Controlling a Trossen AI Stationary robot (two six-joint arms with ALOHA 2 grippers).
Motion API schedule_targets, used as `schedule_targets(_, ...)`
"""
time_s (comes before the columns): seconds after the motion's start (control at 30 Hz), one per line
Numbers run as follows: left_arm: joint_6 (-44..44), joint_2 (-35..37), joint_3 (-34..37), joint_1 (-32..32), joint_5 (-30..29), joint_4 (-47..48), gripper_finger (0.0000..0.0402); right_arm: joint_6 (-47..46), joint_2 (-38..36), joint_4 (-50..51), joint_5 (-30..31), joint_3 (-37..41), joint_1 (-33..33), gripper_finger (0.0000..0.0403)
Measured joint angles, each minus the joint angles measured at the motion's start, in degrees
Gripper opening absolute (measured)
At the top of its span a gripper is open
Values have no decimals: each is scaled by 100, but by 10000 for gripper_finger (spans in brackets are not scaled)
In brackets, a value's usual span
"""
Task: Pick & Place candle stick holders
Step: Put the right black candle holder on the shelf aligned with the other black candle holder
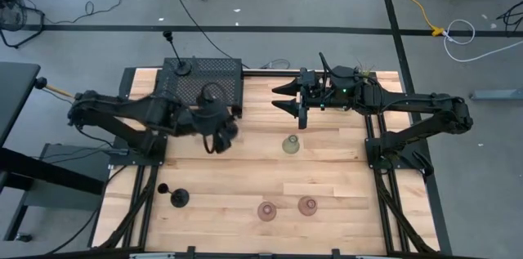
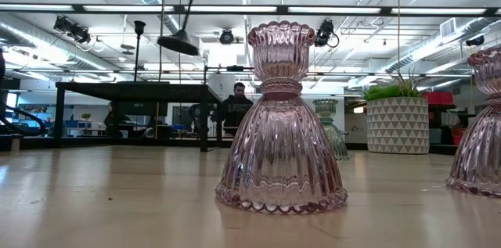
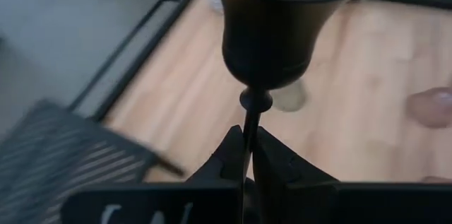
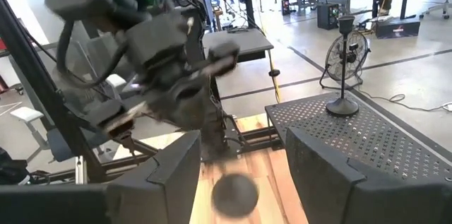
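My left gripper (image 1: 214,131) is shut on a black candle stick holder (image 3: 275,33) and holds it above the table in front of the black mesh box (image 1: 203,79). In the low view the holder (image 2: 178,41) hangs tilted. A second black holder (image 1: 180,67) stands on the box by its round base. A third (image 1: 176,198) is on the table at the near left. The pale green glass holder (image 1: 291,145) and two pinkish ones (image 1: 266,210) (image 1: 308,205) stand on their wide bases. My right gripper (image 1: 284,100) is open and empty near the far edge. My left gripper pinches the holder's thin stem (image 3: 248,121) between its two fingers, a little behind the small knob under the flared end. The fingers slant down from above, and the stem runs on between and past them. The holder is lifted clear, and its round base hangs tilted below the gripper.
A green plant in a white patterned pot (image 2: 399,119) stands at the far right in the low view. The mesh box fills the far left of the table. People show in the room behind (image 2: 237,107). Bare wood lies between the green holder and the pink ones.
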State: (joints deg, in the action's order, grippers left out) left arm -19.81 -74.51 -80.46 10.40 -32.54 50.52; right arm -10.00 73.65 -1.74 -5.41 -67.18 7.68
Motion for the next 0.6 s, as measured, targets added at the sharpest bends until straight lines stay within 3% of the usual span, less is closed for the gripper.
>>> schedule_targets(0.2,-128,467,-132,-388,-379,785,11,29,0,0,0,0,-1,207)
schedule_targets(0.6,-209,1619,-134,-1408,-1250,947,11,57,0,-10,2,0,0,207)
